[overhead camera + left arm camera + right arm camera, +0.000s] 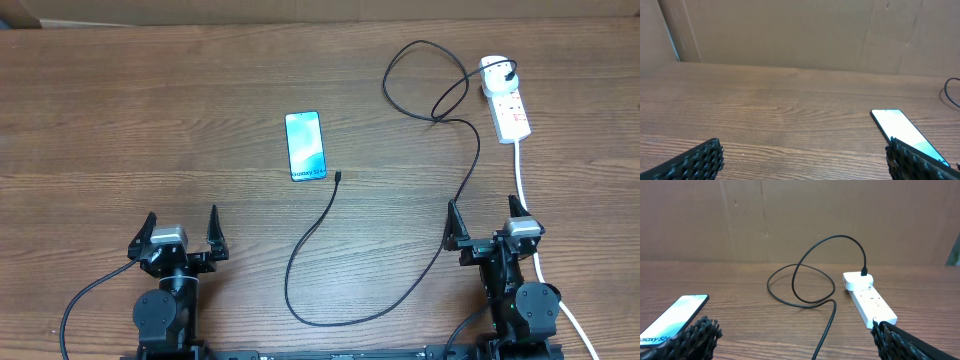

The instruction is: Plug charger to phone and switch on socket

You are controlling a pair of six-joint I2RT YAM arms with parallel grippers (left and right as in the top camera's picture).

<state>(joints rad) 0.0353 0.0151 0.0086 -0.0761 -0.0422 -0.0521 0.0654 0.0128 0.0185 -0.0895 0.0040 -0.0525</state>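
Observation:
The phone point(304, 146) lies flat at the table's middle, blue screen up; it also shows in the left wrist view point(902, 131) and right wrist view point(672, 319). The charger point(330, 225), a thin black cable, loops from its connector tip point(338, 177) beside the phone's near right corner, round to its black plug point(511, 73) in a white adapter seated in the socket point(505, 100) at the far right. The cable point(812, 277) and socket point(867, 297) show in the right wrist view. My left gripper point(181, 232) and right gripper point(485, 224) are open and empty near the front edge.
The socket's thick white cord point(528, 205) runs toward the front edge past my right arm. A brown cardboard wall point(790, 30) stands behind the table's far edge. Bare wood lies between my left gripper and the phone.

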